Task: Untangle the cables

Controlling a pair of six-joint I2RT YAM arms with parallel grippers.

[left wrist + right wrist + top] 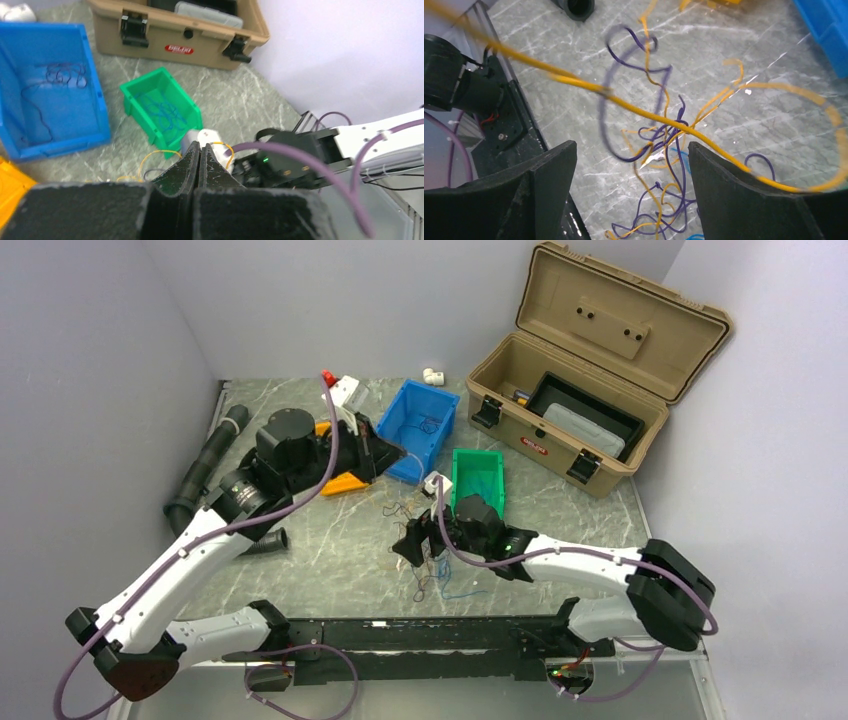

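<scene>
Grey marbled counter (330,540) carries the cables (659,135), a loose tangle of purple, yellow and blue at its middle. Over it hangs the right pincer (631,147), jaws wide apart, one yellow strand crossing the gap. Near the blue bin (60,142) and green bin (142,120), each with a few strands inside, the left pincer (199,150) is pressed closed on a yellow cable.

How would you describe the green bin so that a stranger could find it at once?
Start at the open tan toolbox at the far right of the table. In front of its left latch stands the green bin, beside a larger blue bin. It is the smaller of the two and holds blue cables, while the blue bin holds dark ones.
</scene>
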